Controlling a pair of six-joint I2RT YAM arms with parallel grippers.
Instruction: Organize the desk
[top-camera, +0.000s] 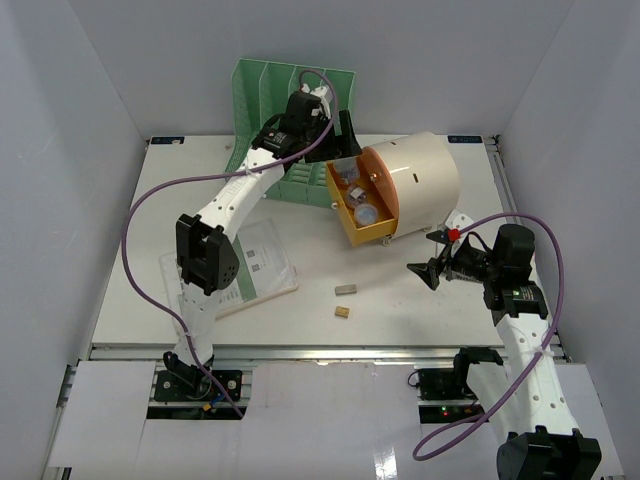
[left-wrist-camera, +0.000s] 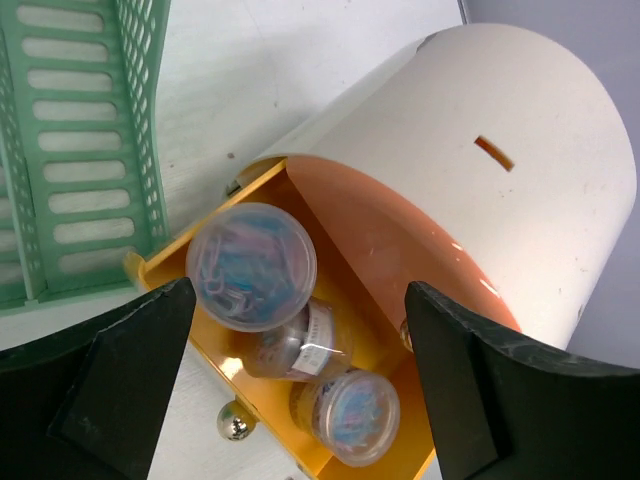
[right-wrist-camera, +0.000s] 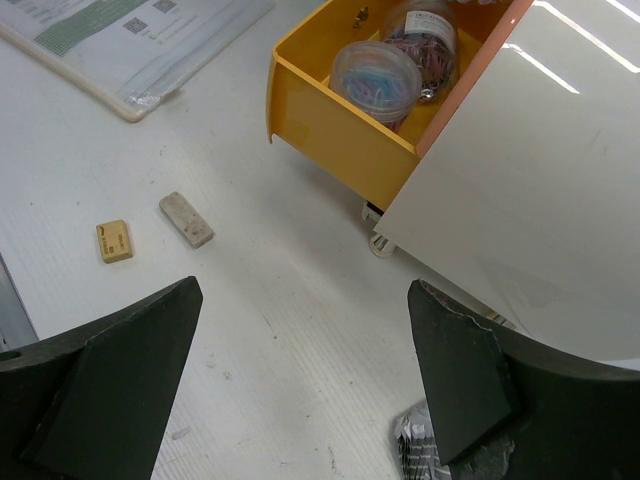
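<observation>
The desk (top-camera: 180, 190) is a white tabletop with a metal rail (top-camera: 320, 351) along its front. My left gripper (top-camera: 338, 138) is open and empty, hovering over the open yellow drawer (left-wrist-camera: 180, 300) of the cream cylindrical box (left-wrist-camera: 500, 170). Three clear jars of coloured paper clips (left-wrist-camera: 250, 265) lie in the drawer between my left fingers (left-wrist-camera: 130, 380). My right gripper (top-camera: 428, 255) is open and empty, above bare desk just in front of the box (right-wrist-camera: 530, 200). A grey eraser (right-wrist-camera: 186, 218) and a tan eraser (right-wrist-camera: 114, 241) lie loose on the desk to its left.
A green slotted file rack (top-camera: 290, 100) stands at the back, next to the box. A document in a clear sleeve (top-camera: 250, 265) lies at left under the left arm. A partly hidden black-and-white striped item lies by my right finger. White walls enclose the desk.
</observation>
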